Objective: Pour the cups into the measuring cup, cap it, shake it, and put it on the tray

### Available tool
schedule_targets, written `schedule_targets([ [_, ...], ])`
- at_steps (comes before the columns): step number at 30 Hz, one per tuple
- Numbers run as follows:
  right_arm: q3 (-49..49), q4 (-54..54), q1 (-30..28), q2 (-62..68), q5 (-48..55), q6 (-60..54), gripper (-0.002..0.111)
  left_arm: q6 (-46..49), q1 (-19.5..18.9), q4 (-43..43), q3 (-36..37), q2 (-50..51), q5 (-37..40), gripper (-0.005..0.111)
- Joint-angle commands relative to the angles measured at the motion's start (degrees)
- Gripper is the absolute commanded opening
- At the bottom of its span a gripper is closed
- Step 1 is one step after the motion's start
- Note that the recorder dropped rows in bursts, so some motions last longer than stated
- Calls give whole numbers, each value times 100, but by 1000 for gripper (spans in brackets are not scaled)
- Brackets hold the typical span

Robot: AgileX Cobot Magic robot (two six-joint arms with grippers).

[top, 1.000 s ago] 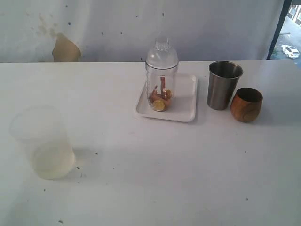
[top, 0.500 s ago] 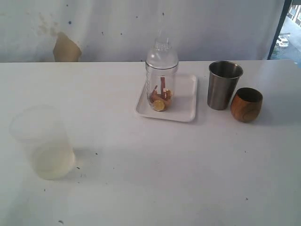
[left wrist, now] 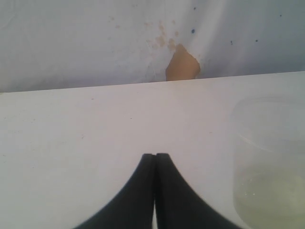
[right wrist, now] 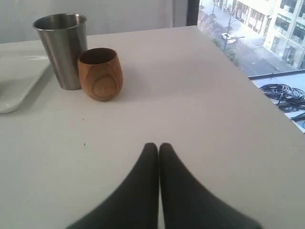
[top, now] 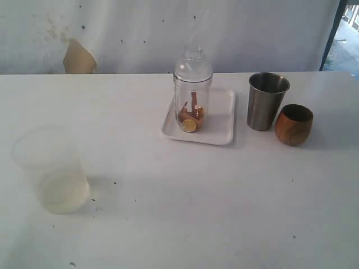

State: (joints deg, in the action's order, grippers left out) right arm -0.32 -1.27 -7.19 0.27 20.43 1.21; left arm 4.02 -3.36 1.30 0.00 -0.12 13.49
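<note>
- Currently the measuring cup (top: 192, 103) stands upright on the tray (top: 221, 120), toward the tray's left half in the exterior view. The cap (top: 193, 66) is on it. Orange-brown pieces and a yellow round bit lie at its bottom.
- Steel tumbler (top: 267, 101) is upright just off the tray's right edge. Wooden cup (top: 293, 124) is upright one place further out from the tray; I cannot tell whether the two touch.
- Frosted plastic cup (top: 51, 171), holding a pale liquid, sits well apart from the tray on its left and nearer the camera.
- Left jaws: closed, tips together, holding nothing, well above the bench (top: 196, 207) with the frosted cup close by in the wrist view.
- Right jaws: closed and empty, well above the bench, pointing to the right of the wooden cup and tumbler.
- Judgement: as things lie, every step looks done.
- Risk 1: the capped cylinder is tall on a narrow base; any nudge to the tray could topple it.
- Risk 2: how firmly the cap is seated cannot be seen; if loose, a tip-over spills the contents.
- Risk 3: a lowered move of the right arm forward and to the left could strike the wooden cup, then the tumbler, and shunt them into the tray.
- Risk 4: a sideways swing of the left arm could upset the frosted cup and wet the bench.
</note>
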Motion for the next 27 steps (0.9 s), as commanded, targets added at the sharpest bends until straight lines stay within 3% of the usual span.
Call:
schedule_targets([
  [1,32,-20,-11,-27,-25,-121,0,-11,12,-43,0,12,-23,0],
  [27,32,-20,51,-27,-36,-287,0,-11,12,-43,0,12,-23,0],
])
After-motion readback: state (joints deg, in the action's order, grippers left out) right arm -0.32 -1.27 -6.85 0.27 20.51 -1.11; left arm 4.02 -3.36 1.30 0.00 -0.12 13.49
